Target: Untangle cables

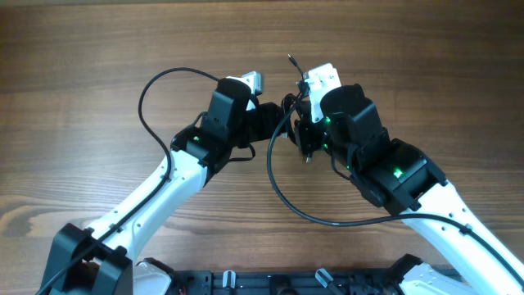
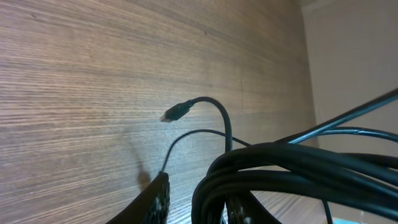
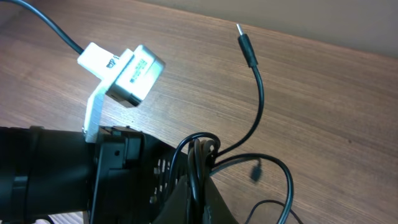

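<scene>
The cables (image 1: 286, 105) are a small black tangle between my two grippers at the table's middle. One jack end (image 1: 291, 59) sticks up and away. In the left wrist view a thick coil of the cables (image 2: 267, 165) lies between the fingers of my left gripper (image 2: 199, 208), against the right finger, with bare table showing beside the left finger. A small plug (image 2: 177, 112) arches above. My right gripper (image 3: 200, 199) is shut on several strands (image 3: 199, 155). The jack (image 3: 245, 43) and a small plug (image 3: 255, 171) hang free. My left gripper (image 1: 268, 115) faces my right gripper (image 1: 301, 121).
The wooden table (image 1: 98, 49) spreads all round. Thicker black arm cables loop at the left (image 1: 151, 90) and across the front (image 1: 282, 192). The left arm's white wrist camera (image 3: 124, 74) sits close to my right gripper. The table's far edge (image 3: 348, 50) meets a wall.
</scene>
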### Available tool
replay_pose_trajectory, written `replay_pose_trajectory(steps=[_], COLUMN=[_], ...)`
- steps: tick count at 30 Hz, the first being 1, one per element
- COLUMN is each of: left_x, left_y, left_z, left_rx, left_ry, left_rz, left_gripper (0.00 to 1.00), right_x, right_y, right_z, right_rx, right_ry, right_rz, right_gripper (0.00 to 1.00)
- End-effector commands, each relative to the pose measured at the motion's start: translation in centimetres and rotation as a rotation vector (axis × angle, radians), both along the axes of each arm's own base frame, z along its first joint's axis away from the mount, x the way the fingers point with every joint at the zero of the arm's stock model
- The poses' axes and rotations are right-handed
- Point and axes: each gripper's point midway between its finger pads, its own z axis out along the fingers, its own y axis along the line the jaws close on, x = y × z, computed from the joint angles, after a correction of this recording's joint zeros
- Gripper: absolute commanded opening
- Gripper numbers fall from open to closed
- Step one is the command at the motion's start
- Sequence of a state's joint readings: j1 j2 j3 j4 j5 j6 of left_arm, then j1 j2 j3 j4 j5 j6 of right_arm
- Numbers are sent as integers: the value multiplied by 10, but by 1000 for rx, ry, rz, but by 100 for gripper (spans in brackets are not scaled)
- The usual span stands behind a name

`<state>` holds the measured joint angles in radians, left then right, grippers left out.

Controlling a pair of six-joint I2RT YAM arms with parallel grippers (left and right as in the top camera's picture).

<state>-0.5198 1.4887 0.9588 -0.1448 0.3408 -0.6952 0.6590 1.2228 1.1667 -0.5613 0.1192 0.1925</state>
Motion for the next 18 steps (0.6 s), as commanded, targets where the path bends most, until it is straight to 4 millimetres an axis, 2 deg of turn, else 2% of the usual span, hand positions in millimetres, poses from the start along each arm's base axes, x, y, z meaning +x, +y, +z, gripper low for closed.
replay_pose_trajectory(steps=[1, 2, 3, 6, 9, 10, 13, 15, 17, 18], left_x=[-2, -1, -1, 6, 11, 10, 2, -11, -24, -28], left_y=[-3, -3, -3, 4, 23, 44, 93, 132, 167, 177], left_z=[-13, -13, -13, -15, -27, -41, -65, -82, -91, -93], left_rx=[15, 14, 16, 47, 134, 218, 362, 436, 471, 473], left_ry=[26, 24, 23, 7, 11, 49, 158, 279, 388, 423], left_rz=[-10, -11, -8, 35, 120, 180, 288, 357, 424, 444], left_gripper=[35, 28, 4, 4, 4, 4, 4, 4, 4, 4], right_x=[0, 0, 0, -2, -2, 3, 11, 12, 8, 5], right_y=[1, 1, 1, 4, 3, -8, -43, -78, -104, -110], right_z=[24, 24, 24, 24, 23, 22, 17, 12, 9, 7], right_rx=[45, 45, 45, 53, 50, 12, -93, -145, -160, -159], right_ry=[-58, -58, -58, -52, -52, -67, -87, -86, -78, -74], right_rz=[10, 10, 10, 26, 27, -31, -204, -405, -565, -607], right_gripper=[4, 4, 4, 4, 4, 4, 4, 4, 4, 4])
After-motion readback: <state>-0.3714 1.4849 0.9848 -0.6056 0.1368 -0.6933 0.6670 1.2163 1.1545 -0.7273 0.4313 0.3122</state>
